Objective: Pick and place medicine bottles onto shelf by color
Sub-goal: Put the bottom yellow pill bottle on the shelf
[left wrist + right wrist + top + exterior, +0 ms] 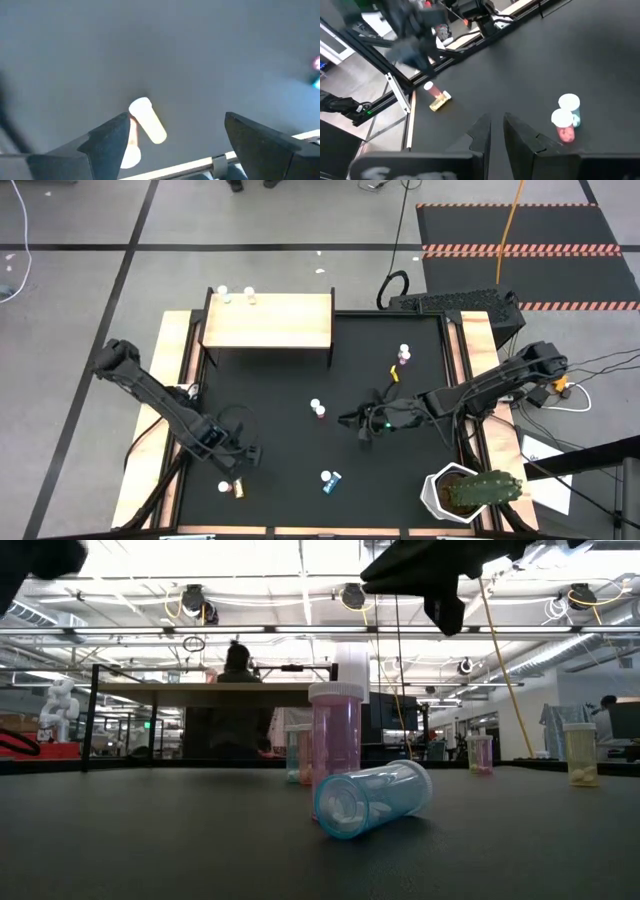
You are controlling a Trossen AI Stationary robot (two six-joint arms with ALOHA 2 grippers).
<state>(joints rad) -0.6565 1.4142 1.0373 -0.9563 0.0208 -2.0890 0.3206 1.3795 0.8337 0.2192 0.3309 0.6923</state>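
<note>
Blue bottle (371,799) is lying tipped nearest the low camera, pink bottle (334,745) upright behind. High view is showing two bottles (236,295) sitting on the shelf (268,321). Left gripper (175,142) is hovering open over a tan bottle (147,120); right gripper (497,131) is hanging closed, empty

The black table mat (290,430) carries scattered medicine bottles (319,409) (one blue, toppled), at least eight.

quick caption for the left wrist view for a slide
Left claw open above the black mat, a tipped yellow-tan bottle lying between its fingers.
</note>
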